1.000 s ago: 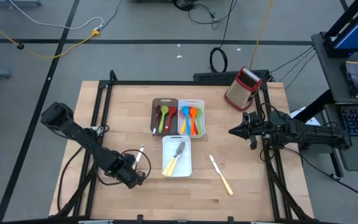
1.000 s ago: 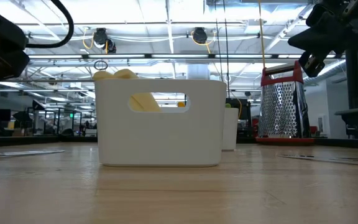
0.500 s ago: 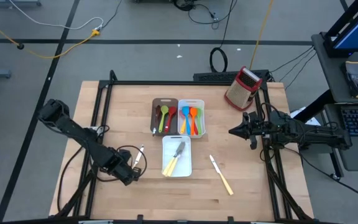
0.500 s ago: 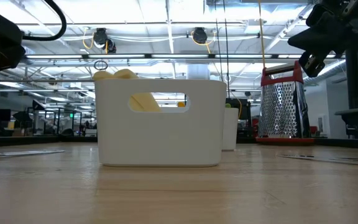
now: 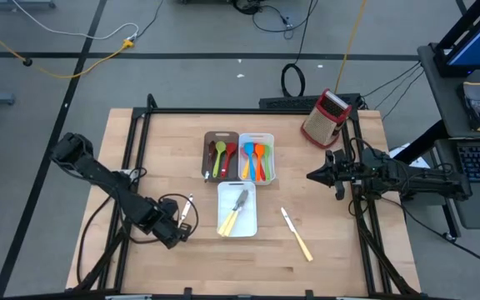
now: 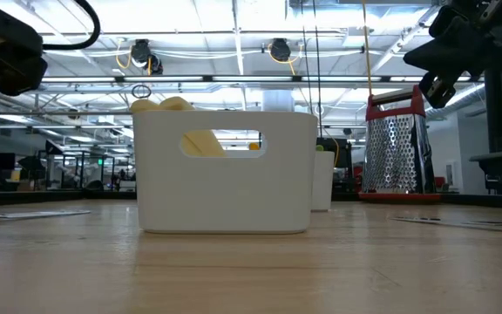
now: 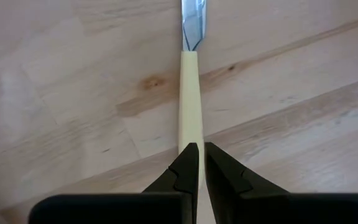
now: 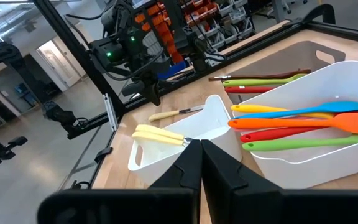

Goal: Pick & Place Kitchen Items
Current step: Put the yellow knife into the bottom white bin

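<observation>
A metal knife with a cream handle point(image 5: 187, 208) lies flat on the table, left of the near white tray point(image 5: 237, 218). That tray holds two more cream-handled knives. My left gripper point(image 5: 178, 227) is shut and empty above the table, over this knife's handle end point(image 7: 191, 93). In the low view it sits high at the left point(image 6: 3, 52). A second loose knife point(image 5: 296, 235) lies flat right of the tray. My right gripper point(image 5: 311, 176) is shut and empty, raised near the table's right edge point(image 8: 201, 149).
A dark-brown tray point(image 5: 221, 156) holds red, green and brown utensils. The white tray beside it point(image 5: 257, 158) holds blue, orange, red and green ones. A red-and-metal box grater point(image 5: 323, 118) stands at the far right corner. Bare wood lies along the near edge.
My left gripper has moved a little toward the table's far edge and risen slightly. The knife below it has stayed where it was.
</observation>
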You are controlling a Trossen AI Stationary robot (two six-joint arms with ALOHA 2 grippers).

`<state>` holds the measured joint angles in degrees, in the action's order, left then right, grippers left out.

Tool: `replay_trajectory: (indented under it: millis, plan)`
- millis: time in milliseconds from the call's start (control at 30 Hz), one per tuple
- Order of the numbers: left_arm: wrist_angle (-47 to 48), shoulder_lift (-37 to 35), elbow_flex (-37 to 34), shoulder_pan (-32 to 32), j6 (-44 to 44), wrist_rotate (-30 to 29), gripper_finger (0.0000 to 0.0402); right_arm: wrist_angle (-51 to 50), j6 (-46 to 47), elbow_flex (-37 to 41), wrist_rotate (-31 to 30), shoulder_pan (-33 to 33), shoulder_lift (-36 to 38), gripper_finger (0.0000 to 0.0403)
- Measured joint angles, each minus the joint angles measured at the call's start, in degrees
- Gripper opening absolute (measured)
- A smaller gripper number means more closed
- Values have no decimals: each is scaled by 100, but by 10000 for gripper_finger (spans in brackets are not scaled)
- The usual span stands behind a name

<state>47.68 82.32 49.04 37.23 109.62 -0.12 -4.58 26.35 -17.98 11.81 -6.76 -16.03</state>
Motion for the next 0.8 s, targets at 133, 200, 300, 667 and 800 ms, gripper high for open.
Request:
replay_trajectory:
  millis: [133, 200, 300, 667, 800]
  plan:
    - [-28, 0, 0, 0, -48, -2, 28, 0, 0, 0, 0, 0, 0, 0]
    - [-28, 0, 0, 0, -51, -1, 28, 0, 0, 0, 0, 0, 0, 0]
    - [2, 0, 0, 0, 39, 0, 28, 0, 0, 0, 0, 0, 0, 0]
    - [456, 2, 0, -2, -719, -17, 28, -2, -2, -2, 0, 0, 0, 0]
    - [474, 2, 0, -2, -710, -40, 29, -2, -2, 0, 0, -1, 0, 0]
